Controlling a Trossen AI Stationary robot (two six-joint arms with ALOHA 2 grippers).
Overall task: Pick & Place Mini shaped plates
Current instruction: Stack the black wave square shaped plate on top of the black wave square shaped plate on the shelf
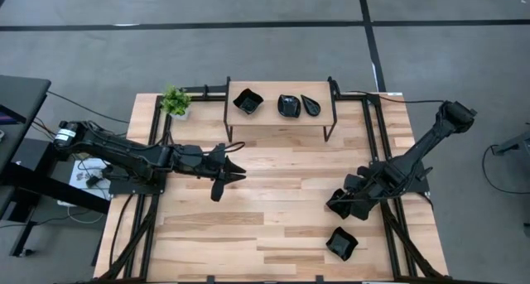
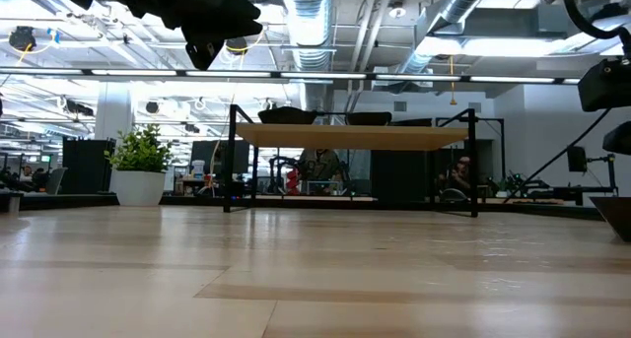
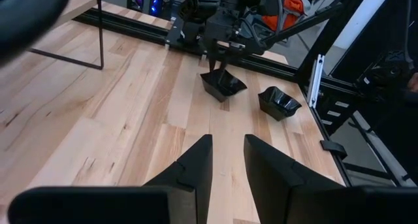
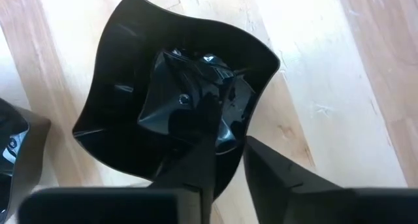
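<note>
A squarish, wavy-rimmed black mini plate sits on the table's right half, and my right gripper is closing on it from above; both also show in the left wrist view. A second such plate lies nearer the front edge. Three more black plates rest on the top of a small wooden shelf at the back. My left gripper hovers over the table's left-middle, open, with nothing between its fingers. My right gripper has the plate's side wall between its two fingers, one finger inside the hollow and the other outside. The fingers come steeply from above. The plate sits upright with its bottom on the table.
A small green potted plant stands at the back left beside the shelf. Black metal rails run along the table's left and right sides. Bare wood lies between the two arms.
</note>
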